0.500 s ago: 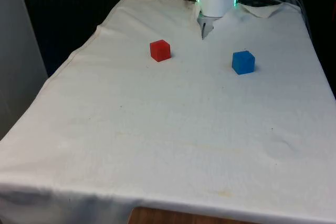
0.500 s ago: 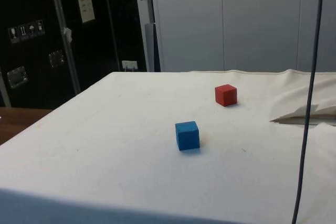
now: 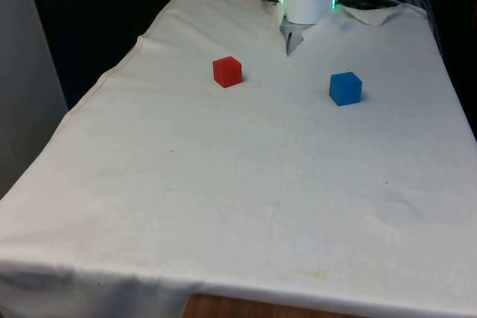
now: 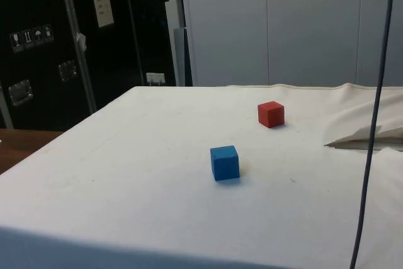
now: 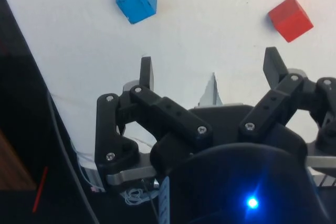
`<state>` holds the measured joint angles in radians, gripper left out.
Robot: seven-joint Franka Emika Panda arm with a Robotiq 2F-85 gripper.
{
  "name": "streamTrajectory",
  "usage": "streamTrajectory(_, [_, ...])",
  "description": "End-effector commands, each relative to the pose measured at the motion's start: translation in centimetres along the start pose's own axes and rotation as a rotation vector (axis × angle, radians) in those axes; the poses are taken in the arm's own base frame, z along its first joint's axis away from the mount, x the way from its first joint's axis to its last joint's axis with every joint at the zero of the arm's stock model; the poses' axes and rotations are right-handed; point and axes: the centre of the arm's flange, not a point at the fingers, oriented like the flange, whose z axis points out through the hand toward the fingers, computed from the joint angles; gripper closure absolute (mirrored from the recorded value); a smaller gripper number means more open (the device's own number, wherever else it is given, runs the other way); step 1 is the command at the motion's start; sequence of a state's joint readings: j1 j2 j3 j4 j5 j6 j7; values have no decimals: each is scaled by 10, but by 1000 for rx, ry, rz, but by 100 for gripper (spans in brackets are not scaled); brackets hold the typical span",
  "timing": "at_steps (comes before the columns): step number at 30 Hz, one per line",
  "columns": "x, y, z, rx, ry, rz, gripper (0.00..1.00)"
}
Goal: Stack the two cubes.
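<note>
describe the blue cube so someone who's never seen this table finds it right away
Start from the table under its white cloth. Two small cubes sit apart on its far half, near the robot's base. The blue cube is the one on the front view's right, resting flat on the cloth with nothing touching it; its neighbour, the red cube, is on the front view's left and slightly farther back.

Bare cloth around both well-separated cubes
</note>
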<state>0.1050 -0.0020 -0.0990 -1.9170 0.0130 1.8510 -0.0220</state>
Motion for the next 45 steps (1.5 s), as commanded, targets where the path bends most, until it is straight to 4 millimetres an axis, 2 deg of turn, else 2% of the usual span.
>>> streamTrajectory(1, [-3, 0, -1, -8, 11, 2, 0])
streamTrajectory(22, [-41, -8, 0, -32, 10, -25, 0])
streamTrajectory(28, [-61, -10, -1, -64, 27, -26, 0])
streamTrajectory(45, [-96, -10, 6, -111, 48, -16, 0])
